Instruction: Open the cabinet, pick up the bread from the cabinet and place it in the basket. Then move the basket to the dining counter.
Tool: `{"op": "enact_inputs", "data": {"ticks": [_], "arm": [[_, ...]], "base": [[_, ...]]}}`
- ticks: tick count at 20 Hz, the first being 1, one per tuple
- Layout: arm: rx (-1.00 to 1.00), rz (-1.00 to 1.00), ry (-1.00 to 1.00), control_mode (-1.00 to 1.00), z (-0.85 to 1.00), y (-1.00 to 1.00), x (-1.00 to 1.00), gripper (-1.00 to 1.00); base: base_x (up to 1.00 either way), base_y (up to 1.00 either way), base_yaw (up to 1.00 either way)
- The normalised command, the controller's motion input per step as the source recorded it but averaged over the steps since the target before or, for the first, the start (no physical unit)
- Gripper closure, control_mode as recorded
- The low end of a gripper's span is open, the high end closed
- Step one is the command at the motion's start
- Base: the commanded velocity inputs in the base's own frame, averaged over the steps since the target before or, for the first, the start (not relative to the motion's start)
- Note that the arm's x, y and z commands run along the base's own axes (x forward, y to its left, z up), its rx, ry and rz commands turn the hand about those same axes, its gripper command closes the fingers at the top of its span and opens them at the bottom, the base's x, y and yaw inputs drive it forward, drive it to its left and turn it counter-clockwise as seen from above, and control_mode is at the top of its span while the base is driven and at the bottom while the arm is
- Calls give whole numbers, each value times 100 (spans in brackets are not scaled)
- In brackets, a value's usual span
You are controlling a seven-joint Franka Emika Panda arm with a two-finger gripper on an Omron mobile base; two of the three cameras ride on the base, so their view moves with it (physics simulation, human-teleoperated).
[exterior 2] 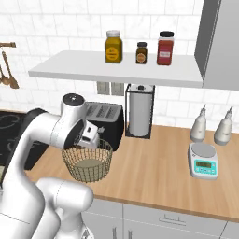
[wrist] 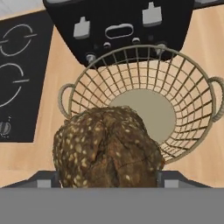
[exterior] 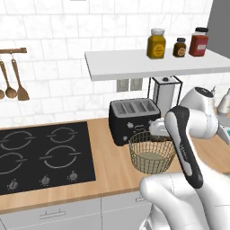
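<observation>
Wood counter (exterior 2: 158,161) stretches beneath us, with the black toaster (exterior: 133,117) against the tiled wall. Just before it stands the basket (wrist: 148,107). Our gripper (wrist: 107,179) hangs above its rim, jaws set wide yet clasping the bread (wrist: 107,148) between them, over the near edge.

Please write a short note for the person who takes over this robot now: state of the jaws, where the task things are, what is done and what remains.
Gripper: jaws spread wide around the bread, holding it above the basket, over its near rim.
Basket: on the wood counter in front of the black toaster, beside the hob. Its beige base is bare.
Done: bread taken out and brought to the basket.
Left: lower and release the bread into the basket, then carry the basket to the dining counter.
</observation>
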Motion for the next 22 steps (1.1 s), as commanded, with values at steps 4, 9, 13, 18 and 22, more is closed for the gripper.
{"op": "enact_inputs", "data": {"ticks": [4,9,13,18,22], "arm": [[-5,0,9,-100,-21,-8,36,100],[-4,0,7,-100,-52,0,20,100],[-4,0,6,-100,-65,0,21,100],[-3,0,10,-100,-47,0,25,100],[-1,0,18,-100,-28,0,42,100]], "base": [[0,0,0],[0,0,0],[0,0,0],[0,0,0],[0,0,0]]}}
